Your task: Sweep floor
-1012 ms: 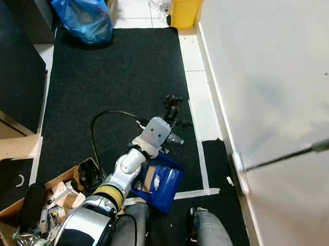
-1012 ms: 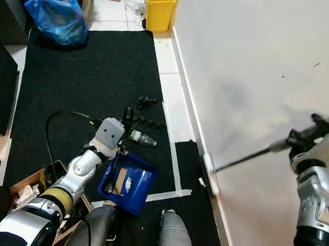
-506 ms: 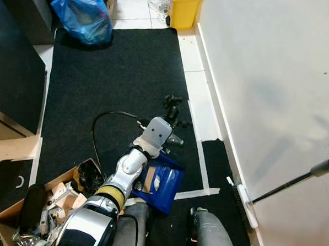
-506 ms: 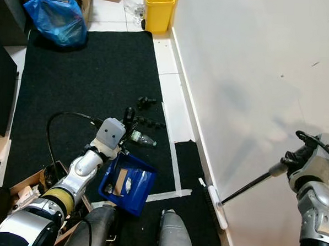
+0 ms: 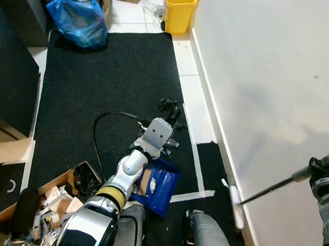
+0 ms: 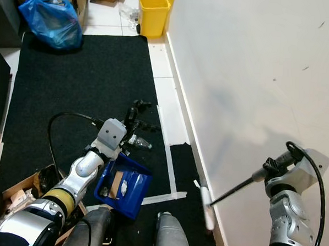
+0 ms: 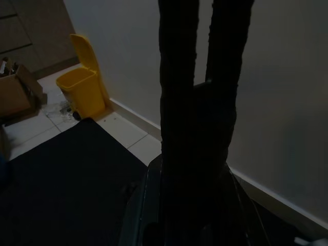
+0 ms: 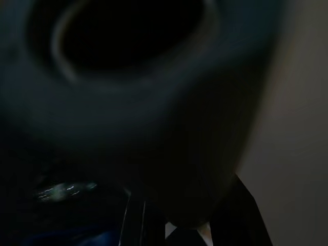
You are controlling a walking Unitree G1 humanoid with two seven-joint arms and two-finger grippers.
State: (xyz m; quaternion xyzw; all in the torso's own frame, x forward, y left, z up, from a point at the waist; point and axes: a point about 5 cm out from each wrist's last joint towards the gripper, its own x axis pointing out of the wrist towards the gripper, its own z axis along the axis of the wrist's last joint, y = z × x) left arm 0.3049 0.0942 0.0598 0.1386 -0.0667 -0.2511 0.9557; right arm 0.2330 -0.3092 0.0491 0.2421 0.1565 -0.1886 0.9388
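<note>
One broom [image 6: 207, 207], its head blurred by the wall's foot beside the black mat [image 5: 106, 81], is clamped in the right gripper [image 6: 277, 163]. One blue dustpan [image 5: 155, 186] is gripped by the left gripper [image 5: 164, 146]. One yellow bin [image 5: 178, 12], cut off; one blue bag [image 5: 76, 16].

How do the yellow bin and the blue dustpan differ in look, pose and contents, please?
The yellow bin stands upright on the white tiles by the wall, past the far end of the black mat; the blue dustpan lies low on the mat near the robot's legs. The dustpan holds scraps of litter; the bin's contents can't be made out. The dustpan is held at the left pincer; the bin stands alone.
</note>
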